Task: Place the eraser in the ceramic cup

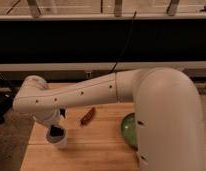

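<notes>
Pincer (57, 131) over ceramic cup (58, 140)

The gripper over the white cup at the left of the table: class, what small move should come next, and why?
Probably a release and a straight lift. The gripper sits right at the mouth of the ceramic cup, with something dark at the rim, likely the eraser. The reddish-brown object and the green plate lie apart to the right, so rising straight up should disturb nothing.

Looks like a lab or office test area: pale wooden worktop (96, 145) set before a long dark window band with metal framing, end effector (57, 131) poised at the ceramic cup (58, 139) near left.
</notes>
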Motion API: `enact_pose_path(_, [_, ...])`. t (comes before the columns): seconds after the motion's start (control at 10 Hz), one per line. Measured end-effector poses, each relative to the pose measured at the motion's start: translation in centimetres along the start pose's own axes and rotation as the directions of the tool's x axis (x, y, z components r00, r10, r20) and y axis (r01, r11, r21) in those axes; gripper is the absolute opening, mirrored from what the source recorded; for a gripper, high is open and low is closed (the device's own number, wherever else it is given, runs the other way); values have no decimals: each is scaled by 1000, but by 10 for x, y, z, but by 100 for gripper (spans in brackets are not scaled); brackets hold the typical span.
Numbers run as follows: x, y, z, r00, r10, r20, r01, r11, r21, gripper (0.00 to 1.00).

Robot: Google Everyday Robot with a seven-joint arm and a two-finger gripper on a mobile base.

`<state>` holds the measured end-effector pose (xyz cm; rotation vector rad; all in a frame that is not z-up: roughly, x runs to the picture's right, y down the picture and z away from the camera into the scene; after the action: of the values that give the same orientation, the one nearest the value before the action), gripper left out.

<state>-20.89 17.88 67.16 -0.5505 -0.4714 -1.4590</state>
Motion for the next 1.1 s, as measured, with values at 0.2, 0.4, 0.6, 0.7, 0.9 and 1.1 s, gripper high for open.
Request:
enact_pose_path(0.2, [-5,0,6,1000,-4,17,4,1000,3,4])
enact_pose_path(0.4, [-9,-2,11,1000,-11,27,11,1000,5,4])
enact_pose_path(0.6, [-12,-6,12,999,-24,29,23,1000,6,4])
enact_pose_path(0.7, [-14,-9,11,999,-30,29,30,1000,8,4])
enact_pose_path(0.9, [-16,-14,9,999,-37,25,37,999,12,4])
enact_pose_path(1.1, [-16,-17,8,999,-43,22,43,999,14,6])
